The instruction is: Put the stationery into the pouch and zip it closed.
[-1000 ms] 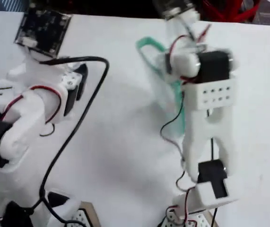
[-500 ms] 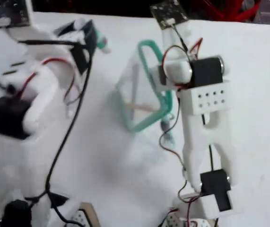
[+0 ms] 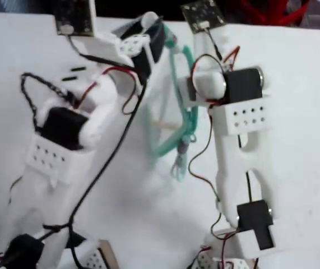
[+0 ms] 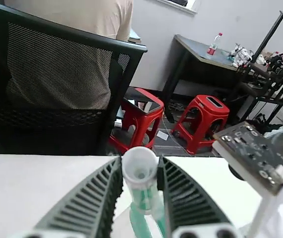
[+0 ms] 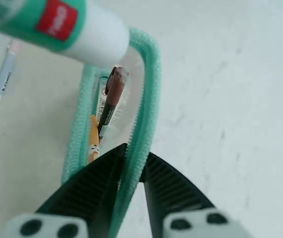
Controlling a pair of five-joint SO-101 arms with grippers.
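Note:
The clear pouch with green zip trim (image 3: 177,84) stands on its side, mouth up, at the table's middle. My right gripper (image 5: 133,154) is shut on its green rim (image 5: 148,74). A brown pen (image 5: 112,94) and a yellow pencil (image 5: 92,138) lie inside. My left gripper (image 4: 140,163) is shut on a glue stick (image 4: 140,174) with a white cap and green body. In the high view that glue stick (image 3: 151,22) hangs right at the pouch's far upper rim. In the right wrist view the glue stick (image 5: 57,22) hovers just over the mouth.
A white pen (image 5: 2,74) lies on the table beside the pouch. Two small dark slots show on the left arm. The zip pull (image 3: 179,159) dangles from the pouch's near corner. The right arm's camera board (image 4: 253,154) is close to my left gripper.
The left arm has swung from the table's left side to the pouch mouth with the glue stick in it. The right arm lifted the pouch rim, then held still.

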